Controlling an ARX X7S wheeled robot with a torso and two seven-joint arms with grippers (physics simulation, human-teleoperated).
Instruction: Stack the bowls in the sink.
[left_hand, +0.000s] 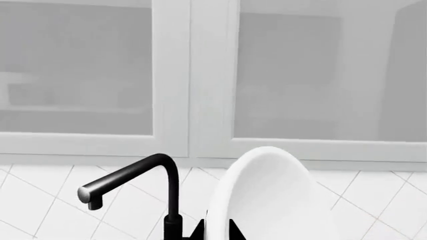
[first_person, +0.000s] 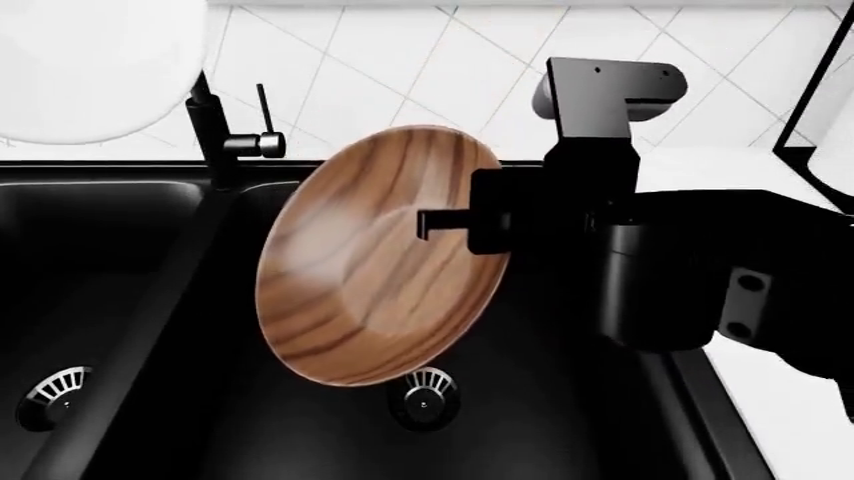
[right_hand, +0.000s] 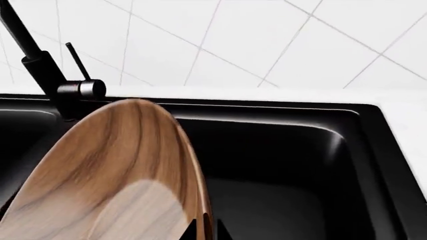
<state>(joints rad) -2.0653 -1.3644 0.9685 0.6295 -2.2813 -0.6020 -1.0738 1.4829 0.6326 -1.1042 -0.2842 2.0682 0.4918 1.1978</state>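
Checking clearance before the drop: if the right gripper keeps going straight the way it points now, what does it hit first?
Probably the sink's back wall, or the faucet base; depth is unclear. The right gripper, shut on the wooden bowl, points across the right basin.

Wooden bowl held on edge above a black sink.

The brown grained wooden bowl (right_hand: 113, 175) fills the near part of the view, tilted steeply, its rim between the dark tips of the right pincer (right_hand: 204, 229). Behind it lie the matte black sink (right_hand: 300, 150), a slim black faucet (right_hand: 50, 75) and a white tiled wall (right_hand: 233, 40).
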